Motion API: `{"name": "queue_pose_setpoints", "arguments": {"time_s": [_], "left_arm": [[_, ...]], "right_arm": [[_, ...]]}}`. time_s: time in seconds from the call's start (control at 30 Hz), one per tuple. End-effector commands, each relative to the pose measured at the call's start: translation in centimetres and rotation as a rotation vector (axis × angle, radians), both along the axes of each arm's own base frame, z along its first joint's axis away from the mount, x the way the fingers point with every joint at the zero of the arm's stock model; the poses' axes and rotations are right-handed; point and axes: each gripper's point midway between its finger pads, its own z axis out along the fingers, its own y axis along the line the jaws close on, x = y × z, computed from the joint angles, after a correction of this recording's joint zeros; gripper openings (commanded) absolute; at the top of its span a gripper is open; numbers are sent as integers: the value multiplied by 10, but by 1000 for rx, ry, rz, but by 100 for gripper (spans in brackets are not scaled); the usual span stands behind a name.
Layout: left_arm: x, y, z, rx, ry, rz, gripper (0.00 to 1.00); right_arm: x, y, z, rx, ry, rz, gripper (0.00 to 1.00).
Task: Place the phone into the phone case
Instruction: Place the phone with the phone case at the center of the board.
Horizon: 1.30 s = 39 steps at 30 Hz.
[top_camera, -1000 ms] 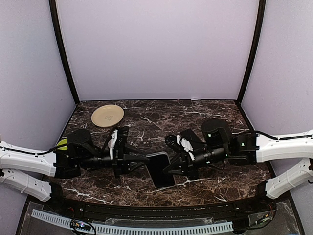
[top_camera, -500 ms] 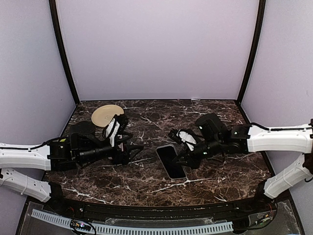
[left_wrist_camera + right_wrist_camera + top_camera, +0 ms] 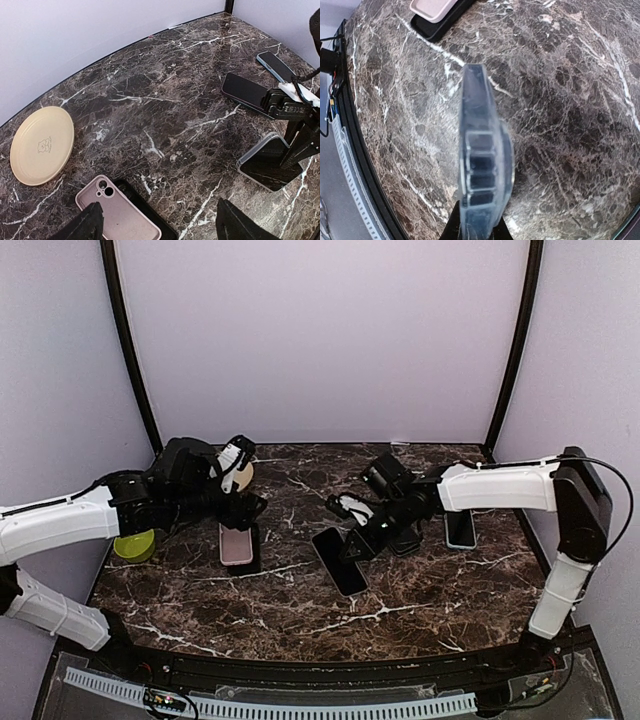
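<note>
Dark marble table (image 3: 450,590), pale lilac walls (image 3: 320,340).
</note>
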Motion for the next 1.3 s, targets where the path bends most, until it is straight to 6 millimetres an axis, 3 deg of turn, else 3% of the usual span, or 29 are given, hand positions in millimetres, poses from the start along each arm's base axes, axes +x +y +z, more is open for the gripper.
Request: {"name": "queue_pose_setpoints", "arguments": {"time_s": [0.0, 0.1, 0.37, 0.67, 0.8, 0.9, 1.27], "left_arm": [[9, 0, 4, 44, -2, -28, 80], [19, 2, 5, 51, -23, -22, 80], [31, 23, 0, 9, -38, 28, 80], [32, 37, 5, 2, -65, 51, 80], [32, 38, 5, 4, -71, 48, 80], [32, 38, 5, 8, -70, 47, 81], [30, 39, 5, 13, -77, 38, 81]], "right_arm": [[14, 7, -3, 7, 59, -13, 6], [27, 1, -16, -45, 61, -59, 18], [50, -12, -44, -160, 20, -167, 26], [75, -29, -48, -253, -74, -316, 46], [79, -26, -27, -280, -193, -349, 67], [73, -17, -17, -293, -256, -349, 96], [48, 1, -39, -353, -226, -353, 98]]}}
